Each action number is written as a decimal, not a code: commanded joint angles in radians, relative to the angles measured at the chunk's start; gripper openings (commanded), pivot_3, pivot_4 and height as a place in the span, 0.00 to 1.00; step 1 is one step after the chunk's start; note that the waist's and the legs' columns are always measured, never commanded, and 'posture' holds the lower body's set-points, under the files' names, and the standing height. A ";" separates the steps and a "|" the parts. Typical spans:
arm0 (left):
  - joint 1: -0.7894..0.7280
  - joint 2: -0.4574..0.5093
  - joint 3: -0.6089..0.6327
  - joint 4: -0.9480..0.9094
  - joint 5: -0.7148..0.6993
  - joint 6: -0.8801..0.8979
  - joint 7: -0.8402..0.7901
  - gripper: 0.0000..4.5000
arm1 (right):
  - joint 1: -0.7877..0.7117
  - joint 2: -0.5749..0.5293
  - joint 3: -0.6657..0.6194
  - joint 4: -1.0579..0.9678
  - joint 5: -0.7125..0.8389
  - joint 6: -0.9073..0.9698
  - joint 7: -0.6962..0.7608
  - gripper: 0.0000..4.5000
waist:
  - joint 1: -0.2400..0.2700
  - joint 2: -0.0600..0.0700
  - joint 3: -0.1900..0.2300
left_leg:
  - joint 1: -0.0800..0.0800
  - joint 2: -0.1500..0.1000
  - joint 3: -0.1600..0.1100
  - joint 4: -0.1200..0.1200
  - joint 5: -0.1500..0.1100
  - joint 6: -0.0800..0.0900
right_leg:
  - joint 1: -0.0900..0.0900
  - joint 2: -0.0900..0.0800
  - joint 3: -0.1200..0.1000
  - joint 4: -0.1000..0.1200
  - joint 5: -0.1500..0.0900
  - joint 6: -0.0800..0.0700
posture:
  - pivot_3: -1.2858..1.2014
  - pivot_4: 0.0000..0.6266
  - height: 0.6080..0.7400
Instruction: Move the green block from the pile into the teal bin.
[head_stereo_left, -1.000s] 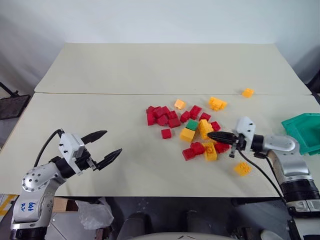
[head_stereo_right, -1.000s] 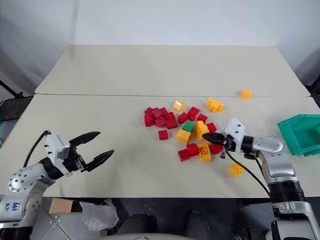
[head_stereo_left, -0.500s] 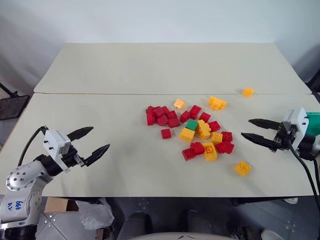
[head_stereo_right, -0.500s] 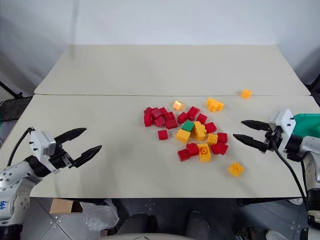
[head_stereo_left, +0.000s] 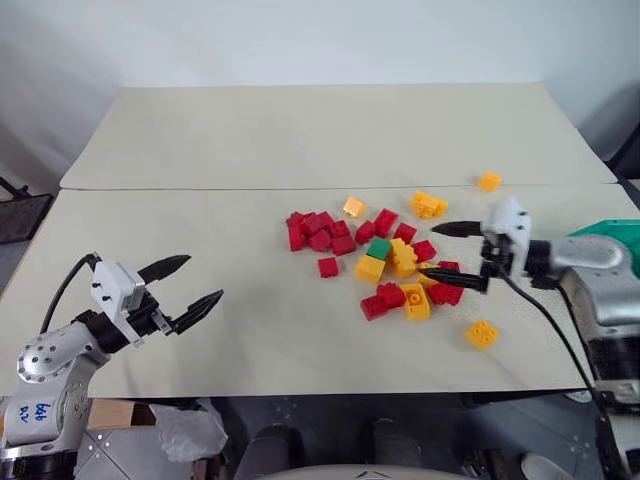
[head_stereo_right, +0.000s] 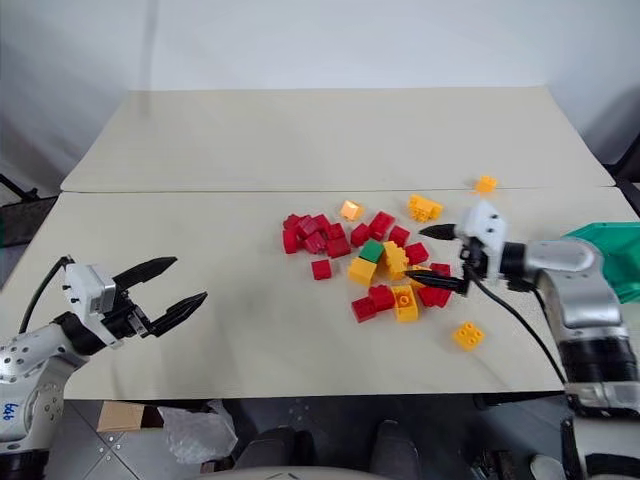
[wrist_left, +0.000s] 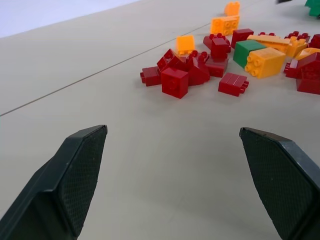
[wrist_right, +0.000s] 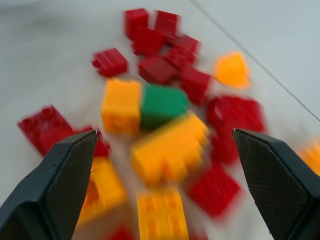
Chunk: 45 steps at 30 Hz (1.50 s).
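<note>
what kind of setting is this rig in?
Likely a lab or test bench, not a home: a plain beige table against a bare white wall, holding only a pile of toy bricks and a teal bin at its edge.

Right hand (wrist_right: 165, 165) spread wide, green block (wrist_right: 162, 104) touching a yellow brick (wrist_right: 120, 106), apparently amid the pile (wrist_right: 165, 115)

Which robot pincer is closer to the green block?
The right pincer. It hangs open at the pile's right edge, near the green block. The left pincer is open too, far off over bare table.
</note>
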 joint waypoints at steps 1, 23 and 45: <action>-0.002 0.006 -0.035 -0.055 -0.005 -0.004 -0.024 1.00 | -0.091 0.036 0.079 0.014 -0.079 0.014 -0.014 1.00 | 0.001 0.000 0.000 | 0.000 0.000 0.000 0.000 0.000 0.000 | 0.000 0.000 0.000 0.000 0.000 0.000 | 0.52 0.24 1.00; -0.002 -0.004 -0.164 -0.170 0.008 -0.002 -0.029 1.00 | -0.309 0.077 0.202 0.352 -0.297 -0.171 0.046 1.00 | -0.004 0.000 0.000 | -0.002 0.000 -0.002 0.001 0.000 0.000 | -0.001 0.000 -0.003 0.000 0.000 0.000 | 0.52 0.24 1.00; -0.027 -0.021 -0.168 -0.127 0.025 -0.032 -0.034 1.00 | -0.327 0.176 0.236 0.351 -0.385 -0.065 0.026 0.58 | -0.022 0.000 0.000 | -0.002 0.000 -0.003 0.003 0.000 0.000 | 0.000 0.000 -0.002 0.002 0.000 0.000 | 0.52 0.24 1.00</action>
